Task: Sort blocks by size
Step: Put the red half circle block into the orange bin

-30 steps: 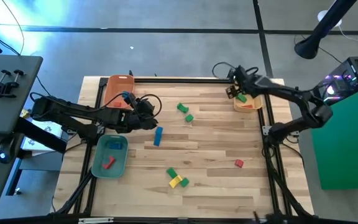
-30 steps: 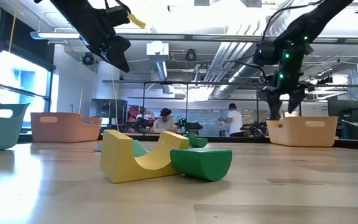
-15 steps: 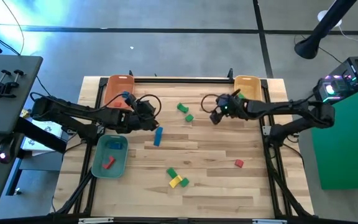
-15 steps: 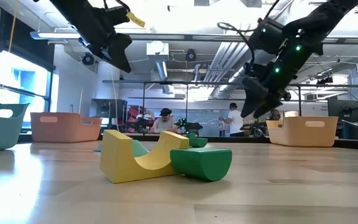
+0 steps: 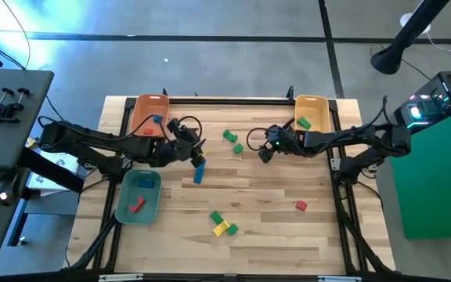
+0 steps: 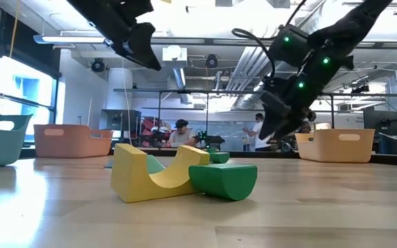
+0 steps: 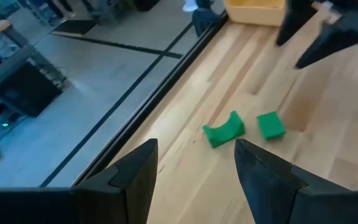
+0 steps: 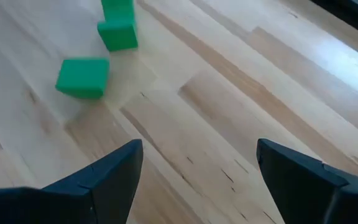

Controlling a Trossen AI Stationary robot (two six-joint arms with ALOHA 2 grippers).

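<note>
Two green blocks, an arched one (image 7: 224,130) and a cube (image 7: 270,124), lie on the wooden table at its far middle (image 5: 233,142). My right gripper (image 5: 261,153) hovers open and empty just right of them; its wrist view shows the cube (image 8: 83,76) ahead. My left gripper (image 5: 198,151) hangs open and empty left of them, above a blue block (image 5: 200,170). A yellow arch (image 6: 154,172) and a green block (image 6: 222,179) lie together near the front. A red block (image 5: 301,205) lies alone at the right.
A yellow tray (image 5: 312,106) at the far right holds a green block (image 5: 304,123). An orange tray (image 5: 149,108) stands far left. A teal tray (image 5: 139,196) at the left holds a red block (image 5: 137,205). People stand in the room behind.
My right gripper has swung from above the yellow tray toward the table's left and down, tipping forward, and now hovers beside the two green blocks, still open. My left gripper has tipped its fingers up somewhat without travelling.
</note>
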